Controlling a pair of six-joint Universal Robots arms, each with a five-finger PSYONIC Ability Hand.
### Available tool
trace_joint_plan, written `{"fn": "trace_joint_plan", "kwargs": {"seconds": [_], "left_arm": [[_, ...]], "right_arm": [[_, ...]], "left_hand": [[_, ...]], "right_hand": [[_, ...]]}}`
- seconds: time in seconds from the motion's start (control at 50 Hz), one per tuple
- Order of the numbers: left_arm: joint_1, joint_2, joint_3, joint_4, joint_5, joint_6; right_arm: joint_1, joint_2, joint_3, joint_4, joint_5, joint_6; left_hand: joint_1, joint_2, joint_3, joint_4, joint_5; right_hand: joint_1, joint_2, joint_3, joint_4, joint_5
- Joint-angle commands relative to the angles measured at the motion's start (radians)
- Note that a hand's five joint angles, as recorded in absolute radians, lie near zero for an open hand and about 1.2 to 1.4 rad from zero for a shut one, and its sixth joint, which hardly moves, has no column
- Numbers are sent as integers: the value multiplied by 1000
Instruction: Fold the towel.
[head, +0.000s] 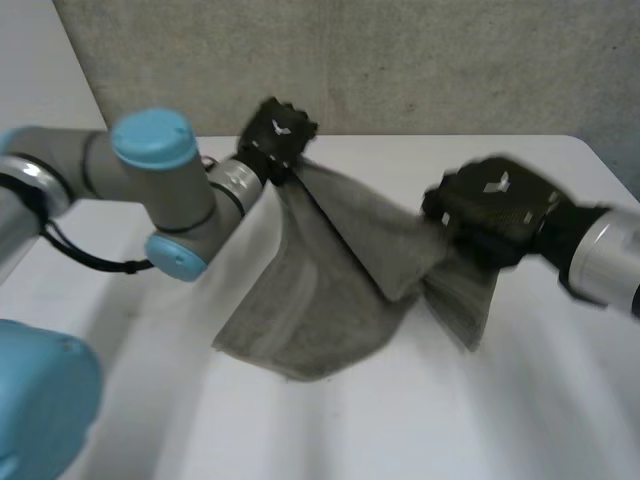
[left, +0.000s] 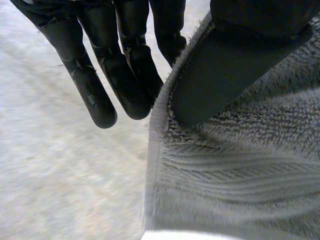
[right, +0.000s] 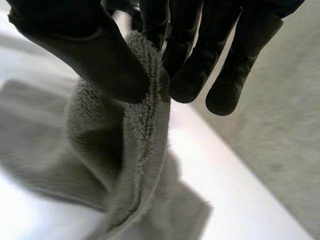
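A grey towel (head: 330, 300) hangs lifted between my two hands, its lower part sagging onto the white table (head: 500, 400). My left hand (head: 277, 133) holds the towel's far left corner near the table's back edge. In the left wrist view the thumb (left: 220, 75) presses the towel's hem (left: 160, 150) against the fingers (left: 125, 70). My right hand (head: 490, 212) grips the towel's right side, above the table. In the right wrist view its thumb (right: 95, 55) and fingers (right: 187, 75) pinch a bunched edge of the towel (right: 145, 130), and the cloth hangs down below them.
A grey wall (head: 400, 60) rises right behind the table's back edge. Bare tabletop lies in front of the towel and to its left (head: 130, 330). My left arm's blue-capped joints (head: 160, 190) reach across the table's left part.
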Motion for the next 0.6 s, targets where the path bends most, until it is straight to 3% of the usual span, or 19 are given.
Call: {"fn": "trace_joint_plan", "kwargs": {"seconds": [0.02, 0.2, 0.3, 0.38, 0.52, 0.6], "left_arm": [[9, 335, -290, 15, -117, 23], [11, 699, -606, 42, -188, 94], [0, 1004, -804, 119, -197, 121], [3, 1128, -870, 122, -197, 130], [14, 1107, -873, -21, -226, 172], [14, 982, -861, -87, -237, 184]], "right_arm": [[-57, 3, -175, -35, 24, 166], [-52, -90, -303, 14, 24, 176], [-54, -151, -447, 138, 21, 170], [-54, -130, -562, 291, 13, 121], [-23, 2, -649, 482, 33, -91], [72, 147, -682, 542, 113, -178]], "left_hand": [[210, 180, 181, 180, 195], [210, 180, 181, 180, 195], [210, 180, 181, 180, 195], [210, 180, 181, 180, 195], [210, 180, 181, 180, 195], [210, 180, 181, 180, 195]], "right_hand": [[83, 61, 35, 32, 30], [83, 61, 35, 32, 30], [83, 61, 35, 32, 30], [83, 61, 35, 32, 30], [83, 61, 35, 32, 30], [83, 61, 35, 32, 30]]}}
